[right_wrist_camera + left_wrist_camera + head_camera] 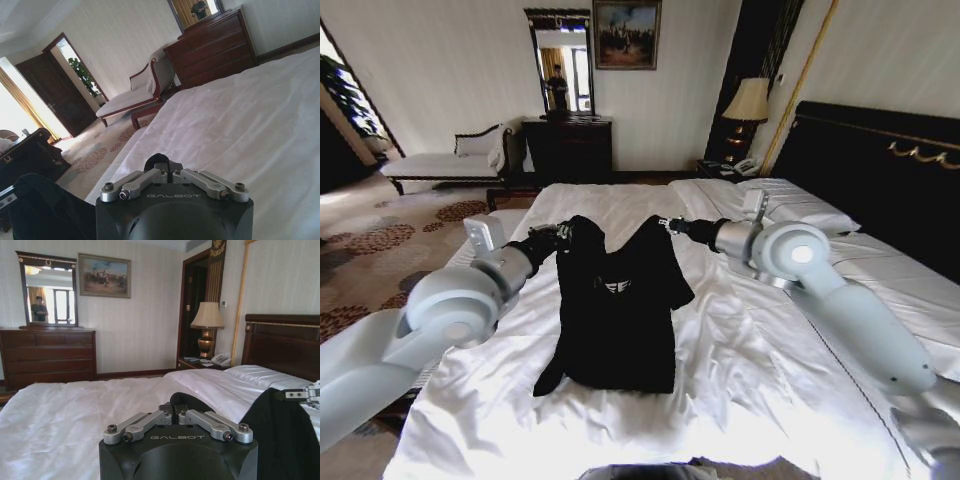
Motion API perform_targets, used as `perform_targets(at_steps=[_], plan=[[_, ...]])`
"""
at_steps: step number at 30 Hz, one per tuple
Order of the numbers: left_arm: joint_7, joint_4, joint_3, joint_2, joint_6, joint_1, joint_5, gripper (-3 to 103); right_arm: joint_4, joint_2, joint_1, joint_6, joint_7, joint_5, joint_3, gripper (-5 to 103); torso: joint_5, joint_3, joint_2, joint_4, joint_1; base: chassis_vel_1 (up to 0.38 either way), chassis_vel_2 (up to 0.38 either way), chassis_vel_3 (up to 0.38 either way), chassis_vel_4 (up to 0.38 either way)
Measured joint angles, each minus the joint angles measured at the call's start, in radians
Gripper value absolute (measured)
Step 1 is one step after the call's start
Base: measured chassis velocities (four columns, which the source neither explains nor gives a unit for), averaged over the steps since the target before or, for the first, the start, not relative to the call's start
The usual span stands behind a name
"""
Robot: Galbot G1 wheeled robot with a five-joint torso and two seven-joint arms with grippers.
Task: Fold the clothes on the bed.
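Note:
The clothes are one black T-shirt with white chest lettering, in the middle of the white bed. Its lower half lies on the sheet and its shoulders are raised into two peaks. My left gripper is shut on the left shoulder and my right gripper is shut on the right one. In the left wrist view the left gripper pinches a fold of the T-shirt. In the right wrist view the right gripper holds a tuft of black cloth, with more of the T-shirt hanging beside it.
White pillows lie against the tall black headboard on the right. A lamp stands on the nightstand beyond them. A dark dresser and a white-cushioned chaise stand by the far wall. Patterned carpet lies left of the bed.

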State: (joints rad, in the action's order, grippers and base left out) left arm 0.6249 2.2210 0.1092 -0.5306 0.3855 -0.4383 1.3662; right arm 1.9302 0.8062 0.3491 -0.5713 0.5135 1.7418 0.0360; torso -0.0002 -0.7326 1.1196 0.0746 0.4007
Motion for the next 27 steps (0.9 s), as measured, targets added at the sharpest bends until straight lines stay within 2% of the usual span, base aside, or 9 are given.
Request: perform_targets(at_steps=[4,5,9,13,16,17,22,23,27], plan=[[-0.065,-0.174,0.044,-0.075,-0.014,0.016,-0.077,1,-0.170,0.066,-0.057,0.029,-0.077,-0.110,0.076,0,-0.0001,0.000,0.000,-0.0002,0.000,0.000,0.000,0.000,0.000],[-0.065,-0.174,0.044,-0.075,-0.014,0.016,-0.077,1,-0.170,0.066,-0.057,0.029,-0.077,-0.110,0.076,0,-0.0001,0.000,0.000,-0.0002,0.000,0.000,0.000,0.000,0.000],[-0.105,-0.322,0.088,-0.151,-0.023,0.041,-0.134,1,-0.361,0.144,-0.099,0.052,-0.141,-0.223,0.138,0,-0.0002,0.000,0.000,-0.0006,0.000,0.000,0.000,0.000,0.000],[-0.122,-0.405,0.122,-0.198,-0.023,0.073,-0.161,1,-0.452,0.200,-0.118,0.060,-0.152,-0.276,0.168,0,0.0002,0.000,0.000,0.0000,0.000,0.000,0.000,0.000,0.000],[-0.143,-0.554,0.150,-0.277,-0.022,0.124,-0.186,1,-0.565,0.295,-0.153,0.079,-0.169,-0.334,0.202,0,0.0001,0.000,0.000,0.0002,0.000,0.000,0.000,0.000,0.000],[-0.143,-0.554,0.150,-0.277,-0.022,0.124,-0.186,1,-0.565,0.295,-0.153,0.079,-0.169,-0.334,0.202,0,0.0001,0.000,0.000,0.0002,0.000,0.000,0.000,0.000,0.000],[-0.176,-0.745,0.176,-0.400,-0.026,0.186,-0.233,1,-0.801,0.433,-0.225,0.125,-0.244,-0.437,0.248,0,-0.0003,0.000,0.000,-0.0009,0.000,0.000,0.000,0.000,0.000],[-0.176,-0.745,0.176,-0.400,-0.026,0.186,-0.233,1,-0.801,0.433,-0.225,0.125,-0.244,-0.437,0.248,0,-0.0003,0.000,0.000,-0.0009,0.000,0.000,0.000,0.000,0.000],[-0.182,-0.854,0.186,-0.475,-0.027,0.228,-0.250,1,-0.939,0.495,-0.266,0.151,-0.267,-0.496,0.258,0,0.0002,0.000,0.000,-0.0001,0.000,0.000,0.000,0.000,0.000]])
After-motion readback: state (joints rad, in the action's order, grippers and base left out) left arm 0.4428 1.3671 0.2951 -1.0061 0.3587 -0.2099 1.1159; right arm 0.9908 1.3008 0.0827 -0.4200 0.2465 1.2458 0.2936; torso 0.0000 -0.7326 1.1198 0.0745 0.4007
